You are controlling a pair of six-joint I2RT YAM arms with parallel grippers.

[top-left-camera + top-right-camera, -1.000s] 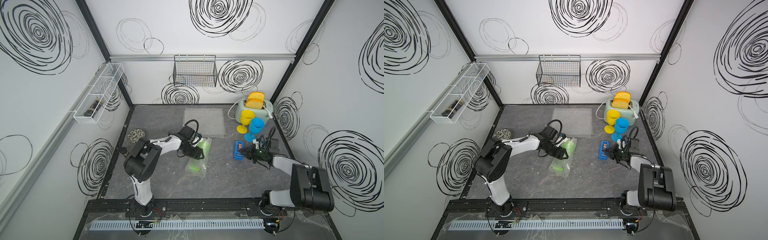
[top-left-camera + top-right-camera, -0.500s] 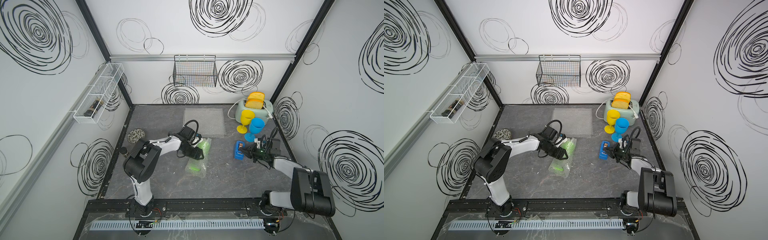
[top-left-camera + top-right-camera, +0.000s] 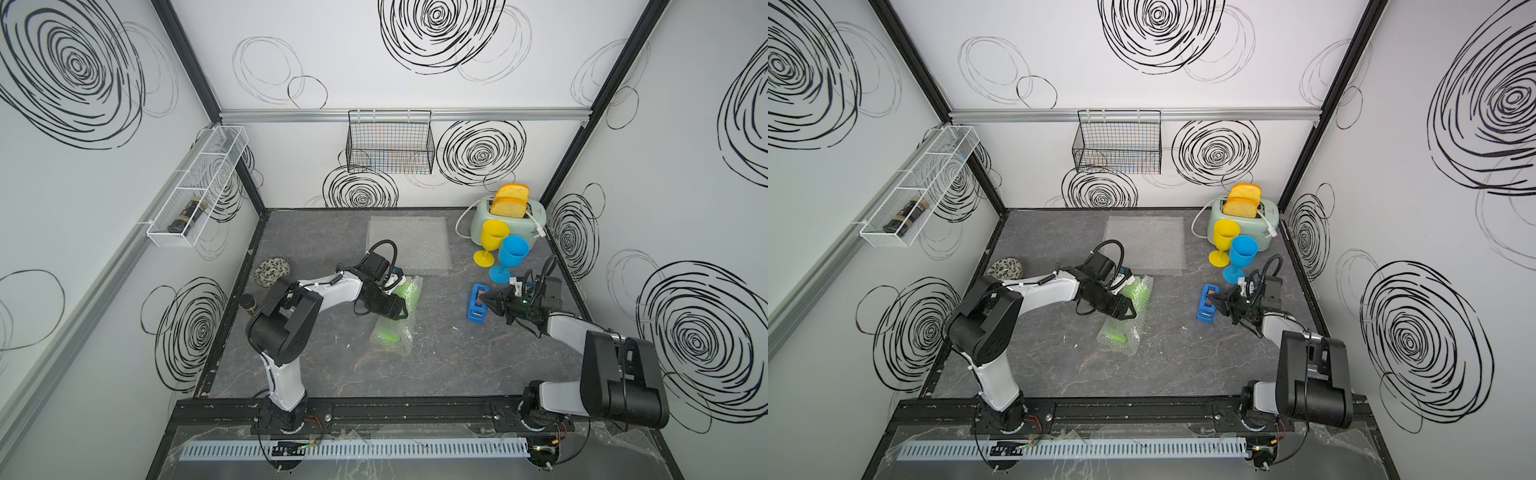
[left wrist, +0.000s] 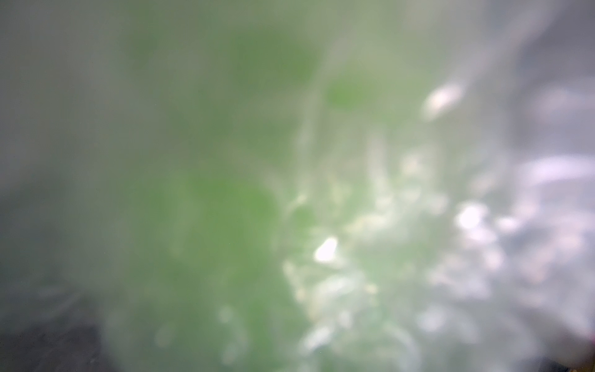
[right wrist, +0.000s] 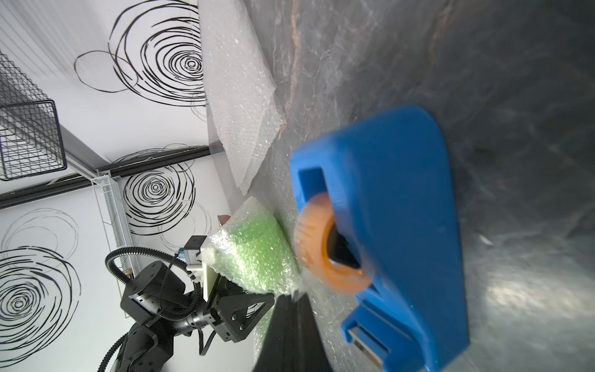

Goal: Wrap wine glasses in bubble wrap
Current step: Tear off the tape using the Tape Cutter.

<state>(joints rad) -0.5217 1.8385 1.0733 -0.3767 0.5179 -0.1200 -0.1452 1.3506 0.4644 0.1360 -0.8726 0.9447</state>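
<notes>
left arm [image 3: 332, 286] reaches low over the bench [image 3: 436, 365]; left pincer [image 3: 392, 311] clamps wide on the green goblet [image 3: 387, 336], lying sideways mid-bench, bundled in bubble wrap [image 3: 410, 286]; right arm [image 3: 569, 332] stretched low, right pincer [image 3: 488, 300] closed, tips beside the blue tape dispenser [image 3: 476, 311].

Wrap [image 3: 409, 245]: clear bubbled plastic film, glinting.
Green goblet [image 3: 388, 336]: opaque smooth plastic, under film.
Dispenser [image 5: 402, 209]: blue plastic, matt, smooth.
Tape [image 5: 310, 238]: translucent amber, glossy.
Table [image 3: 457, 365]: grey marbled, faint sheen.
Basket [image 3: 390, 145]: black wire.
</notes>
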